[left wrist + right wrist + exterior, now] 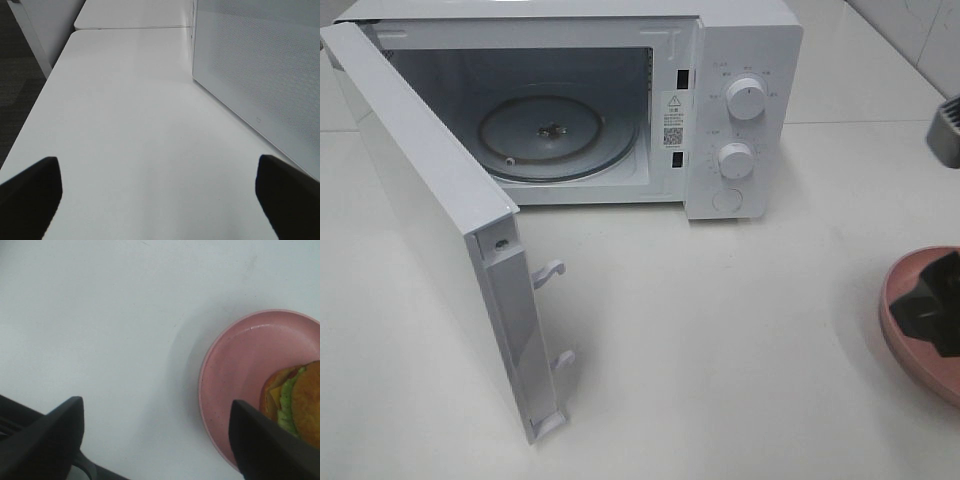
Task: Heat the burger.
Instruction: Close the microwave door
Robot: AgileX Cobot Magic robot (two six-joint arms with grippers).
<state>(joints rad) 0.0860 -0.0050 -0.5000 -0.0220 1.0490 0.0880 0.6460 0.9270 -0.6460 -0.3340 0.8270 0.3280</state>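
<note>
Microwave: door swung wide for loading. Burger on pink plate, 4 o'clock on bench. Right gripper: jaws apart, empty, over plate rim. Left gripper: jaws apart, empty.

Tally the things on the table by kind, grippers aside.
Microwave: 1, door open
Pink plate: 1
Burger: 1, lying on the plate
Total: 3

A white box-shaped microwave oven stands at the upper middle of the frame on a pale smooth surface. Its white door hangs wide open toward the lower left, baring a round glass turntable. Two white round knobs sit on its right panel.
</note>
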